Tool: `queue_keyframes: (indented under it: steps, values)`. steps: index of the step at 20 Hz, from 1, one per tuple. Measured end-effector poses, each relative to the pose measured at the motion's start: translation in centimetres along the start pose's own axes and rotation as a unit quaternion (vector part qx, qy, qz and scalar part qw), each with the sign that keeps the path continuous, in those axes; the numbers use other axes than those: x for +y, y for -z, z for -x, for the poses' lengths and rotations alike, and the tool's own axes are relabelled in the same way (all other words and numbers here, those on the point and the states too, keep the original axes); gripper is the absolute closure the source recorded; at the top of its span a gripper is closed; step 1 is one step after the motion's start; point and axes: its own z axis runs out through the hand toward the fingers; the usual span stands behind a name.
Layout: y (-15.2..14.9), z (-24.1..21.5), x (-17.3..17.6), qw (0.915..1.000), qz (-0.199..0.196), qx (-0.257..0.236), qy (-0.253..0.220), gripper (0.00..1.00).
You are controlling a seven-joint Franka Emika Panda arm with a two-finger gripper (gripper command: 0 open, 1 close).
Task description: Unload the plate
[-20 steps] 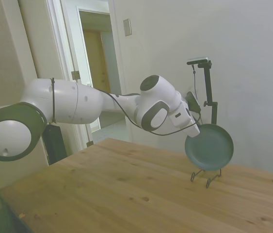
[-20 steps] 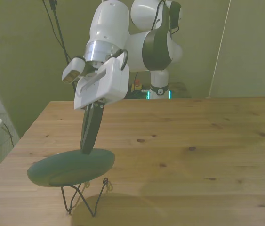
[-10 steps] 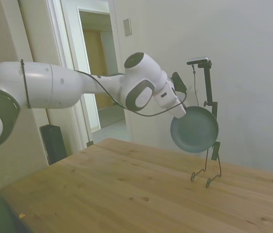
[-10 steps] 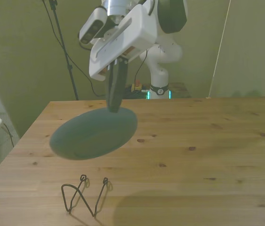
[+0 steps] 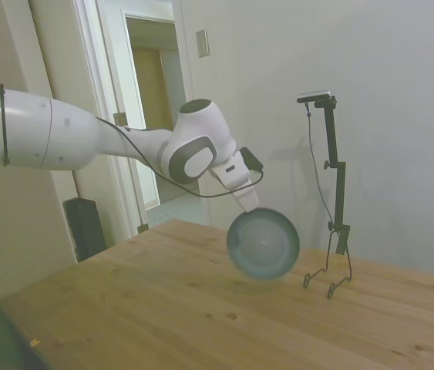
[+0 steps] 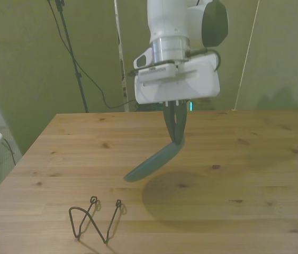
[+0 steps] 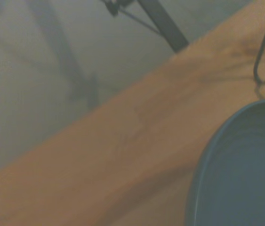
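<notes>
The grey-green plate [image 5: 264,243] [image 6: 152,162] hangs tilted in the air above the middle of the table, held by its upper rim. My gripper [image 5: 254,206] [image 6: 177,138] is shut on that rim. Its lower edge hovers just over the wood and casts a round shadow. In the wrist view the plate [image 7: 243,174] fills one corner. The thin black wire stand [image 5: 329,268] [image 6: 95,217] stands bare on the table, apart from the plate, at the front view's left near the table's near edge.
The wooden table [image 6: 254,159] stretches wide to the front view's right. A doorway [image 5: 155,116] and a dark box on the floor [image 5: 85,227] lie beyond the table in the side view.
The plate has been lifted off the wire stand and carried toward the table's middle, then lowered and tilted. The stand now stands bare.
</notes>
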Motion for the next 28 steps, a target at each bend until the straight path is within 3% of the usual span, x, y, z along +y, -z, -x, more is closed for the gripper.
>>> queue_keyframes:
  steps: [7,14,15,28]
  values:
    - [-4.1,1.9,3.7,0.9894,0.126,-0.019,0.07,1.0]
    - [-9.7,1.3,6.0,0.9788,0.186,-0.022,0.083,1.0]
    - [-10.5,1.1,6.3,0.9775,0.193,-0.022,0.082,0.0]
    - [-10.6,0.8,5.7,0.9779,0.189,-0.018,0.088,0.0]
